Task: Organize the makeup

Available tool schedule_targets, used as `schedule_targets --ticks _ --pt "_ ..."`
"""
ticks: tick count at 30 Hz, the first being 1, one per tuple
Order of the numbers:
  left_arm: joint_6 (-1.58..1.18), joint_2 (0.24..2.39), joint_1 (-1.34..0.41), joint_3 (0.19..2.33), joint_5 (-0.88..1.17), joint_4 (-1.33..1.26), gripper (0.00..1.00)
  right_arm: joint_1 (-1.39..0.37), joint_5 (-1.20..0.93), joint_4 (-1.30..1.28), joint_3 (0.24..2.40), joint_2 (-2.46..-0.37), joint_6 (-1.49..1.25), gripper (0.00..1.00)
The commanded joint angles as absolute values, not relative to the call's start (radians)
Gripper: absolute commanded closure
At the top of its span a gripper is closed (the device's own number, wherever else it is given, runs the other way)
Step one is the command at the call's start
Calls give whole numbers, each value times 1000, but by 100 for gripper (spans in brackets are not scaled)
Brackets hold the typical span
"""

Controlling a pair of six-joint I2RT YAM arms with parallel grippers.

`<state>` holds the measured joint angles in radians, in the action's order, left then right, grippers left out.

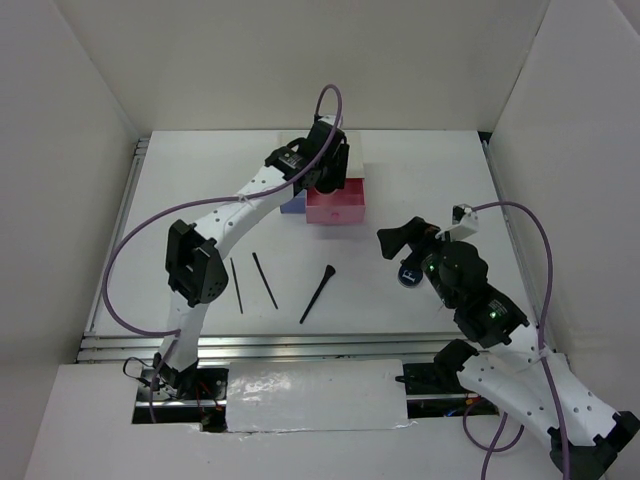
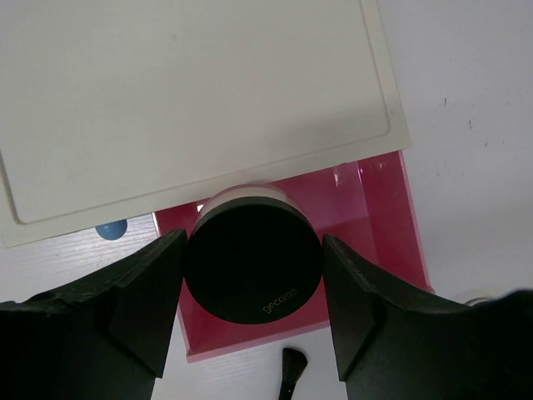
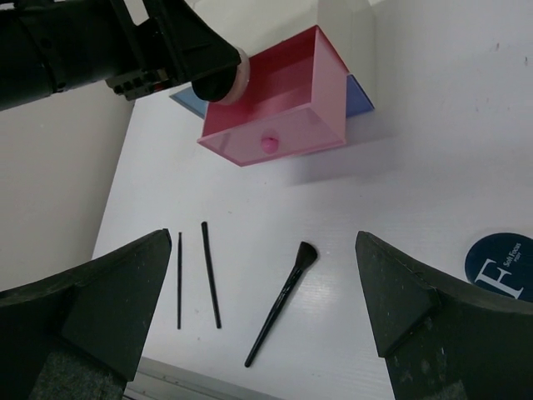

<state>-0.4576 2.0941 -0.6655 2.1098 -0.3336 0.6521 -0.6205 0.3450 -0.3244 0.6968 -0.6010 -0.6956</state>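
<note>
My left gripper [image 2: 254, 287] is shut on a round black compact [image 2: 254, 262] with a pale base, holding it over the open pink drawer [image 2: 375, 225] of the white box [image 2: 191, 100]. In the top view the left gripper [image 1: 325, 180] hangs at the drawer's [image 1: 337, 205] left rear corner. A second round dark compact [image 1: 408, 275] lies on the table under my right gripper [image 1: 415, 255], which is open and empty. Two thin black pencils [image 3: 179, 279] [image 3: 211, 275] and a flared black brush [image 3: 283, 300] lie side by side on the table. Lipstick tubes are out of view.
A blue drawer [image 1: 293, 205] sits shut in the box on the left of the pink one. White walls enclose the table on three sides. A metal rail [image 1: 250, 345] runs along the near edge.
</note>
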Motion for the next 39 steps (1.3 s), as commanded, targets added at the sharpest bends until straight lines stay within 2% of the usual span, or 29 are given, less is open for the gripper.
schedule_targets --ticks 1,13,17,20,21,23,24,25,34,39 --pt "-429 2092 -676 2154 -339 641 96 -614 364 -330 678 -588 -673 0" --pt "-469 2083 -690 2088 -374 672 82 -614 345 -308 658 -595 -673 0" --pt "-485 2085 -690 2086 -374 683 73 -614 351 -311 657 -603 -672 0" --pt "-492 2083 -689 2086 -374 686 57 -614 351 -310 653 -606 -672 0" --pt "-494 2086 -690 2089 -377 693 48 -614 351 -310 655 -607 -672 0" --pt "-500 2083 -689 2086 -373 692 36 -614 356 -310 655 -615 -670 0" --pt "-503 2085 -690 2089 -373 695 11 -614 357 -311 653 -620 -670 0" --pt "-503 2085 -690 2097 -367 696 1 -612 359 -311 653 -624 -672 0" --pt "-514 2042 -690 2143 -368 710 1 -606 376 -313 653 -676 -676 0" --pt "-552 1918 -696 2089 -446 738 1 -549 422 -414 667 -791 -726 0"
